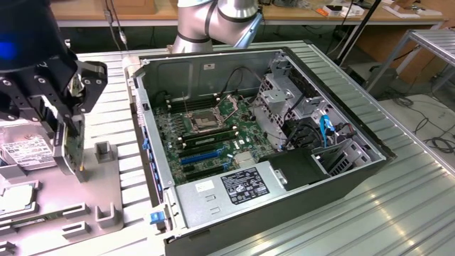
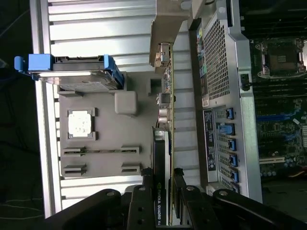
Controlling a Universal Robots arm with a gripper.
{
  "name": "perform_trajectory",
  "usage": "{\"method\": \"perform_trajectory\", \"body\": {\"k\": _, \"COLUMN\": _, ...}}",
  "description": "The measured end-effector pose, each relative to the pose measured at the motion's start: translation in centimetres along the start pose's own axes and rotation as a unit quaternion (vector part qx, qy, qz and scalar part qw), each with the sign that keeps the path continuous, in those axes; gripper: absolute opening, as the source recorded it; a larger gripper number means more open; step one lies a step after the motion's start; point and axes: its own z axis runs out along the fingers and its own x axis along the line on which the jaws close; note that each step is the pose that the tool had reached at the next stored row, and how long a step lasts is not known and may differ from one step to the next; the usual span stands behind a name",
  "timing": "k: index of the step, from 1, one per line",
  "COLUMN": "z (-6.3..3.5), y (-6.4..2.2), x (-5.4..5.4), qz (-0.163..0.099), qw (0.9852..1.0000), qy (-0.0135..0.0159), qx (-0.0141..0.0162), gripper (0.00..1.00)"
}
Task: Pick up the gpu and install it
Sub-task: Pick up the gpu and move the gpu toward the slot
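Note:
The gpu [image 1: 72,145] is a thin card that stands on edge at the exterior view's left, over the grey parts tray [image 1: 99,213]. My gripper [image 1: 63,114] is shut on its upper part. In the wrist view the gpu [image 2: 165,120] shows edge-on with its black cooler and a printed label, clamped between my black fingers [image 2: 144,194], and my gripper [image 2: 162,179] is closed across it. The open computer case [image 1: 334,128] lies on its side to the exterior view's right of the card, with its motherboard [image 1: 206,125] and a blue expansion slot [image 1: 200,156] facing up.
The tray [image 2: 110,153] holds a silver hard drive [image 1: 27,152] with a white label, seen also in its blue-tabbed frame [image 2: 76,72], and a processor chip [image 2: 80,123]. The case's rear wall [image 2: 218,120] stands close beside the card. A power supply [image 1: 238,186] fills the case's near corner.

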Motion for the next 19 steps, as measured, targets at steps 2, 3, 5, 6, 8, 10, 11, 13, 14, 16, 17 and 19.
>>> {"method": "perform_trajectory", "body": {"k": 2, "z": -0.86, "y": 0.06, "x": 0.1, "qz": 0.000, "qw": 1.0000, "qy": -0.0003, "qx": -0.0003, "gripper": 0.27}}
{"method": "perform_trajectory", "body": {"k": 3, "z": -0.86, "y": 0.06, "x": 0.0, "qz": 0.000, "qw": 1.0000, "qy": -0.0003, "qx": -0.0003, "gripper": 0.27}}
{"method": "perform_trajectory", "body": {"k": 5, "z": -0.84, "y": 0.14, "x": -1.0, "qz": 0.000, "qw": 1.0000, "qy": 0.0000, "qx": -0.0002, "gripper": 0.27}}
{"method": "perform_trajectory", "body": {"k": 6, "z": -0.83, "y": 0.18, "x": -1.5, "qz": 0.000, "qw": 1.0000, "qy": 0.0001, "qx": -0.0002, "gripper": 0.27}}
{"method": "perform_trajectory", "body": {"k": 8, "z": -0.79, "y": 0.31, "x": -2.9, "qz": 0.000, "qw": 1.0000, "qy": 0.0001, "qx": -0.0003, "gripper": 0.27}}
{"method": "perform_trajectory", "body": {"k": 10, "z": -0.77, "y": 0.40, "x": -3.6, "qz": 0.000, "qw": 1.0000, "qy": 0.0001, "qx": -0.0002, "gripper": 0.27}}
{"method": "perform_trajectory", "body": {"k": 11, "z": -0.75, "y": 0.45, "x": -4.0, "qz": 0.000, "qw": 1.0000, "qy": 0.0001, "qx": -0.0002, "gripper": 0.27}}
{"method": "perform_trajectory", "body": {"k": 13, "z": -0.73, "y": 0.54, "x": -4.6, "qz": 0.000, "qw": 1.0000, "qy": 0.0001, "qx": -0.0002, "gripper": 0.27}}
{"method": "perform_trajectory", "body": {"k": 14, "z": -0.73, "y": 0.58, "x": -4.9, "qz": 0.000, "qw": 1.0000, "qy": 0.0001, "qx": -0.0002, "gripper": 0.27}}
{"method": "perform_trajectory", "body": {"k": 16, "z": -0.71, "y": 0.65, "x": -5.5, "qz": 0.000, "qw": 1.0000, "qy": 0.0001, "qx": -0.0002, "gripper": 0.27}}
{"method": "perform_trajectory", "body": {"k": 17, "z": -0.70, "y": 0.69, "x": -5.8, "qz": 0.000, "qw": 1.0000, "qy": 0.0001, "qx": -0.0003, "gripper": 0.27}}
{"method": "perform_trajectory", "body": {"k": 19, "z": -0.69, "y": 0.74, "x": -6.3, "qz": 0.000, "qw": 1.0000, "qy": 0.0001, "qx": -0.0002, "gripper": 0.27}}
